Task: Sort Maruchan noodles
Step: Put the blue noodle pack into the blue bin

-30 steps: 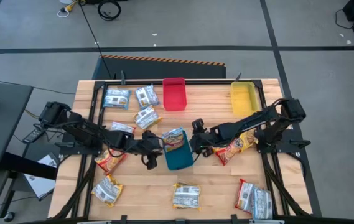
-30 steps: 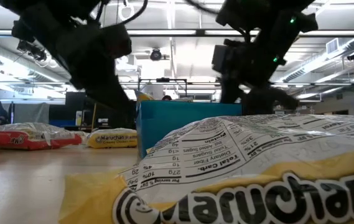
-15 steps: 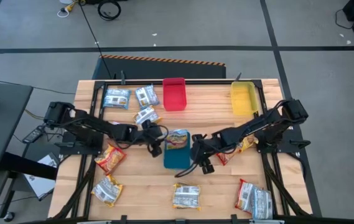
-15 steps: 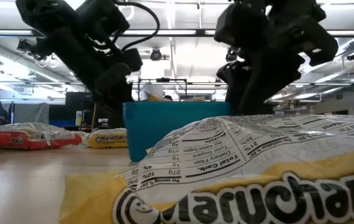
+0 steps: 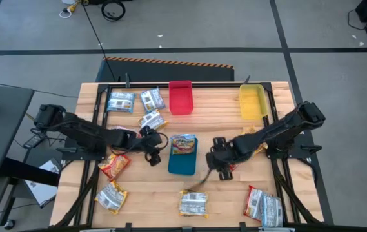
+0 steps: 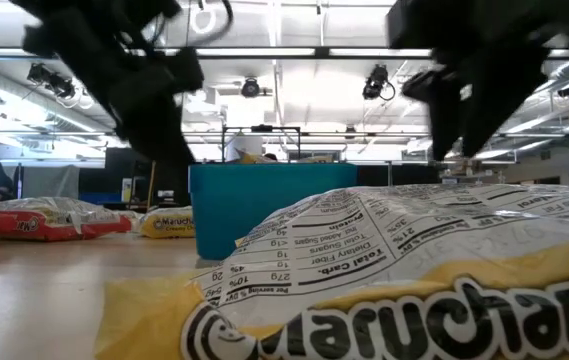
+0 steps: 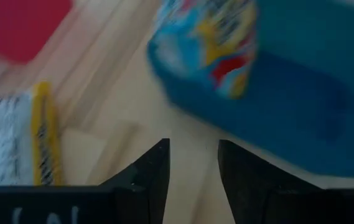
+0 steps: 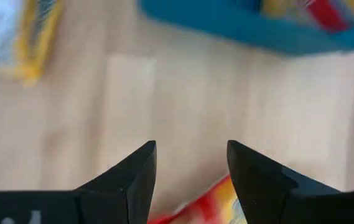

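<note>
One packet binned: you see a blue-silver Maruchan packet (image 5: 183,144) lying crinkled in the blue tray (image 5: 183,164) at mid-table.
Left gripper (image 5: 152,149): your fingers apart, empty, beside the tray.
Right gripper (image 5: 220,159): fingers apart, empty, opposite side.

— Where are the two arms, taking the blue tray (image 5: 184,161) as the mark?

— The left gripper (image 5: 152,149) sits just off the tray's left side, fingers (image 7: 149,180) apart with nothing between them. The right gripper (image 5: 220,162) is off the tray's right side, its fingers (image 8: 127,180) spread too.

— And the arms themselves?

— Both reach low, inward from the table's side edges.
</note>
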`<action>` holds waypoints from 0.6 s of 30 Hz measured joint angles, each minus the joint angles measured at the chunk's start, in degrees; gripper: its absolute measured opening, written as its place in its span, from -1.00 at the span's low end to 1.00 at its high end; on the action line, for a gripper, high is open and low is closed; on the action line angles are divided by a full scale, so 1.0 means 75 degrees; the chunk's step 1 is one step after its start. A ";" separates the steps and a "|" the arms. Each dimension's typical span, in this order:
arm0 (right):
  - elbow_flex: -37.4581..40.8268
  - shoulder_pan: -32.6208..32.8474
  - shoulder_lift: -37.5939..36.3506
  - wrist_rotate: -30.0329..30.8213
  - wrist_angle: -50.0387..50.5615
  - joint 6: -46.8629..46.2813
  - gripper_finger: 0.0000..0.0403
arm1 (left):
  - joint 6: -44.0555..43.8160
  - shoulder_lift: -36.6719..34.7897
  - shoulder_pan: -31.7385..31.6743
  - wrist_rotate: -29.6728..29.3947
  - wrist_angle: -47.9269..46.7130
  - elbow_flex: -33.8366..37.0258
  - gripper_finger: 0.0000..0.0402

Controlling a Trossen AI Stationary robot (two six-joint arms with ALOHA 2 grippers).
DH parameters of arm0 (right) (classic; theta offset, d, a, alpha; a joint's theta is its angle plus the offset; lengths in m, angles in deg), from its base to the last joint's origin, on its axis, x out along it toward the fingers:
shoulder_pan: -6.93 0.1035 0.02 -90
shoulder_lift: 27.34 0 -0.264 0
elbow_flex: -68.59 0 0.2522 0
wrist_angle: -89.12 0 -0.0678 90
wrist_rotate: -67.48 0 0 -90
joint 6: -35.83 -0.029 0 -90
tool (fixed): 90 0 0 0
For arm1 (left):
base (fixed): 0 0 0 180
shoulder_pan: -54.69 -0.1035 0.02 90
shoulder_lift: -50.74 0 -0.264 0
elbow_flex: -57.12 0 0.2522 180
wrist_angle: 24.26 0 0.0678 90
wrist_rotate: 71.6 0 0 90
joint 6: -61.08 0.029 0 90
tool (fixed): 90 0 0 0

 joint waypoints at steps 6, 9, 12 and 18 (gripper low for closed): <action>-0.0282 0.1298 0.0079 -0.0009 0.0747 -0.1380 0.00 | 0.0367 -0.0543 0.0973 -0.0636 0.0399 -0.0012 -0.30; -0.0287 0.1900 0.0077 -0.0073 0.0717 -0.2513 0.00 | 0.0560 -0.0578 0.1576 -0.1045 0.0961 -0.0006 -0.30; -0.0426 0.2439 0.0079 -0.0231 0.0717 -0.3718 0.00 | 0.0659 -0.0550 0.2120 -0.1103 0.1786 -0.0006 -0.30; -0.0934 0.3440 0.0079 -0.0460 0.0789 -0.5280 -0.01 | 0.1004 -0.0482 0.2984 -0.1175 0.3022 -0.0003 -0.30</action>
